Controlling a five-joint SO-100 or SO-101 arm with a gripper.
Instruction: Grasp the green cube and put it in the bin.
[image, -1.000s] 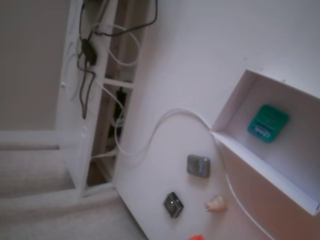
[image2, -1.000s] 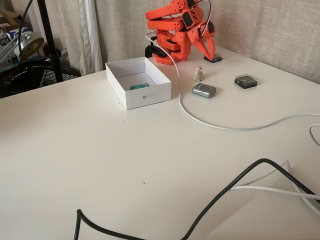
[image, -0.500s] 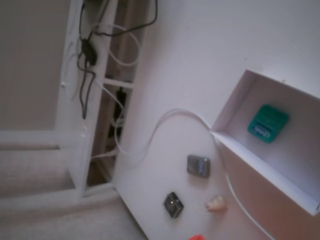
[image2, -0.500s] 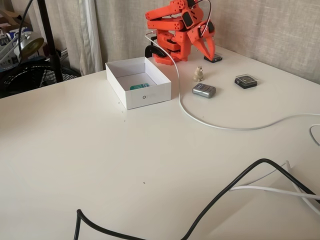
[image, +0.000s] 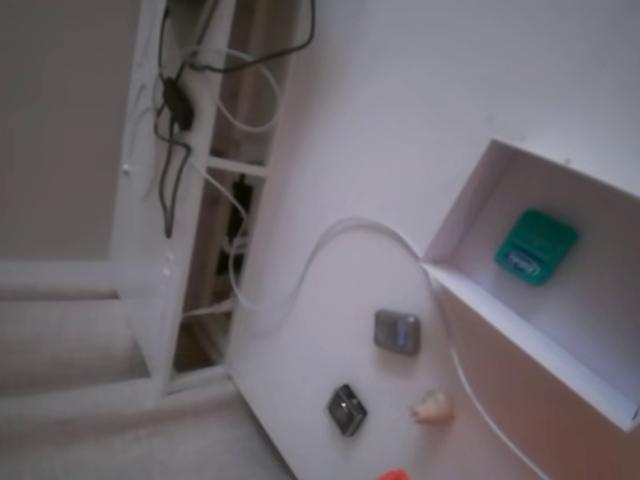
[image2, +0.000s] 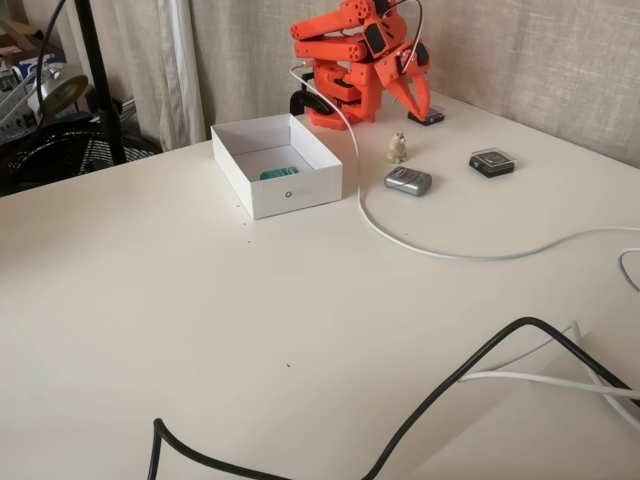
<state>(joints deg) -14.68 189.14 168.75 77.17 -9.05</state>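
Note:
The green cube (image: 536, 246) lies flat on the floor of the bin (image: 470, 215), its pale oval mark facing up. In the other fixed view only its top edge (image2: 277, 173) peeks over the front wall of the white bin (image2: 300, 190). The orange arm is folded up at the back of the table. Its gripper (image2: 420, 108) points down to the right of the bin, well apart from it, with the fingers together and nothing held. An orange tip (image: 393, 474) of the gripper shows at the bottom edge.
A grey square block (image2: 408, 180), a black square block (image2: 492, 161) and a small beige figurine (image2: 398, 147) sit right of the bin. A white cable (image2: 420, 245) curves past them. A black cable (image2: 450, 385) crosses the near table.

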